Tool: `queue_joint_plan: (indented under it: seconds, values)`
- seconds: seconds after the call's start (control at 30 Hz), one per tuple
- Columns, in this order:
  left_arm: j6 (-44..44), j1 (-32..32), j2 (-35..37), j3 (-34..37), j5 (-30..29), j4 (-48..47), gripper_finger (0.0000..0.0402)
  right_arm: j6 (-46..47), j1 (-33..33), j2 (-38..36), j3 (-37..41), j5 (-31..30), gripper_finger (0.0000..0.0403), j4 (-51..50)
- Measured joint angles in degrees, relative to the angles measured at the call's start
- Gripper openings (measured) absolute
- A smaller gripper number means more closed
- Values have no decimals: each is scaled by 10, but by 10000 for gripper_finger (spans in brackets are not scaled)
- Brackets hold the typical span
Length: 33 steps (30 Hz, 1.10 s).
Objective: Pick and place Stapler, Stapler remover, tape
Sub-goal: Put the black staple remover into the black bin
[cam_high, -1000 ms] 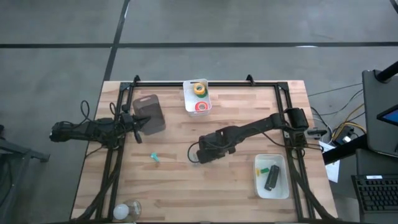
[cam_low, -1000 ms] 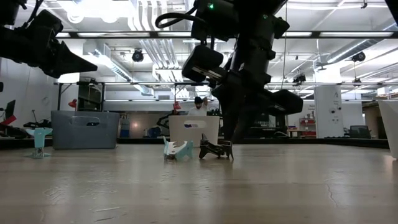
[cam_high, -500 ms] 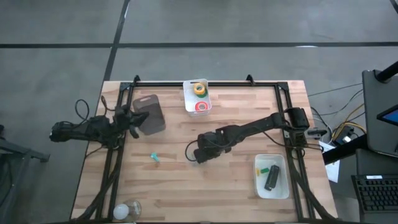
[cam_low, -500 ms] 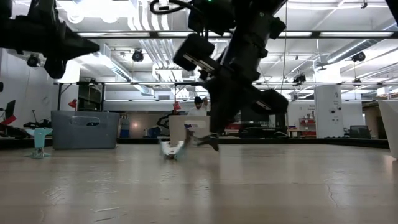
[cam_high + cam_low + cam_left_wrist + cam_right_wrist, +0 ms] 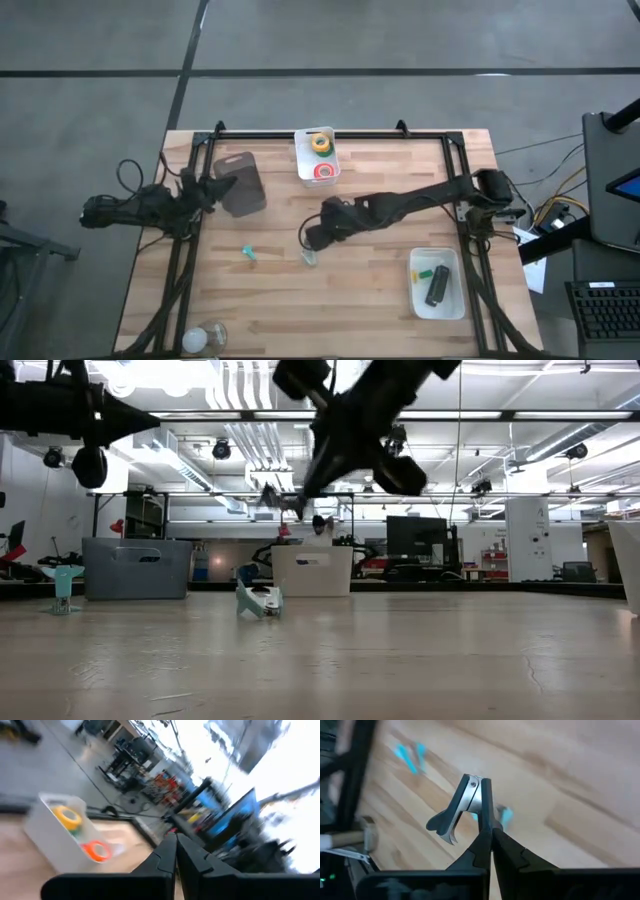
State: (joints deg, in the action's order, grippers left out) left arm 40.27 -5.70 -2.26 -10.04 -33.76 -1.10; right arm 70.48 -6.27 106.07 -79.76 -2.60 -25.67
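My right gripper (image 5: 312, 240) (image 5: 490, 832) hangs above the middle of the table, shut on a metal stapler remover (image 5: 462, 805) (image 5: 272, 498). A second, pale blue-and-white remover (image 5: 258, 600) (image 5: 310, 257) lies on the table just below it. A small teal piece (image 5: 249, 254) lies farther left. The black stapler (image 5: 437, 287) rests in the white tray (image 5: 455, 305) near the right edge. Yellow (image 5: 320, 143) and red (image 5: 323, 171) tape rolls sit in the far tray (image 5: 303, 160). My left gripper (image 5: 215, 190) (image 5: 176, 840) is shut, in the air beside the grey box (image 5: 238, 183). My right gripper pinches the stapler remover between its two fingertips (image 5: 482, 837), at the lower end of one leg (image 5: 485, 817). The hinge (image 5: 472, 782) and the claw leg (image 5: 442, 822) stick out beyond the fingers. The remover is lifted clear of the table, with the fingers slanting down from the table's right.
A black metal frame (image 5: 330, 133) runs round the table's far, left and right sides. A small green-and-yellow piece (image 5: 424, 272) shares the stapler's tray. A pale round object (image 5: 200, 338) sits at the near left corner. Bare wood shows across the near middle.
My right gripper has risen from the table and tipped, taking the dark metal remover up clear of the wood. The pale blue remover beside it has been nudged and now lies tilted. My left gripper has drawn back a little toward the table's left edge.
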Motion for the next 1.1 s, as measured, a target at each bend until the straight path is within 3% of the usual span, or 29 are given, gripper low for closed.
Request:
queue_joint_plan:
  seconds: [0.1,0.3,0.6,0.9,1.1]
  values:
    - [83,0,0,0,3,8,9,-33,4,-11,-14,-17,8,17]
    - [162,0,-2,0,101,28,5,-88,17,-20,-70,-41,8,66]
    - [275,0,-10,0,141,167,22,-128,45,-19,-153,-66,8,163]
    - [350,0,-72,0,174,312,105,-138,59,-13,-202,-79,8,185]
    - [376,0,-147,-35,187,337,142,-122,65,7,-234,-81,8,187]
